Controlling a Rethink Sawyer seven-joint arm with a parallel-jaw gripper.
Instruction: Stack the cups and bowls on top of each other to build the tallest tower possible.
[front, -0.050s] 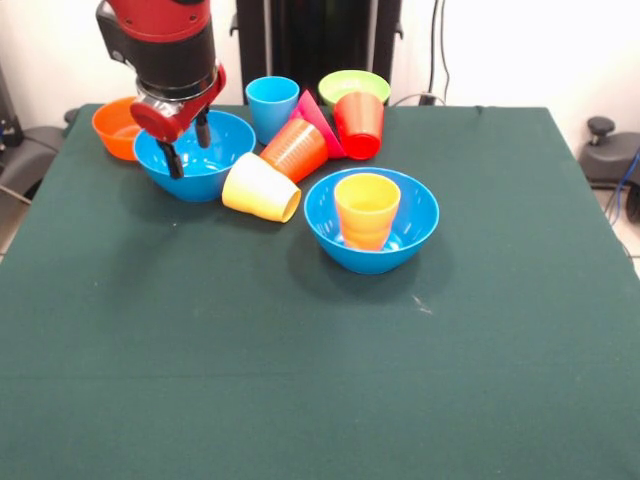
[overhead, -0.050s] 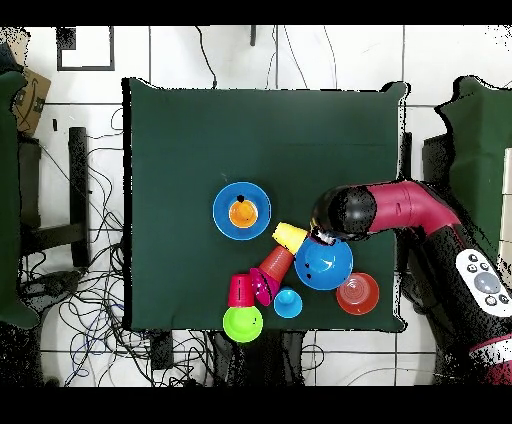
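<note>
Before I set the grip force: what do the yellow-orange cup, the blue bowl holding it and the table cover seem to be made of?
The yellow-orange cup looks like hard glossy plastic: even colour, soft highlights, faint ridges on its side. The blue bowl under it looks the same, with bright reflections inside its smooth wall. The table cover seems a matte dark green cloth or felt: no shine, slight creases.

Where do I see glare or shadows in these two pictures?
Front view: white glare spots inside the blue bowl around the yellow-orange cup; soft shadows on the table beside bowl and cups. Overhead view: even light, hardly any shadow.
</note>
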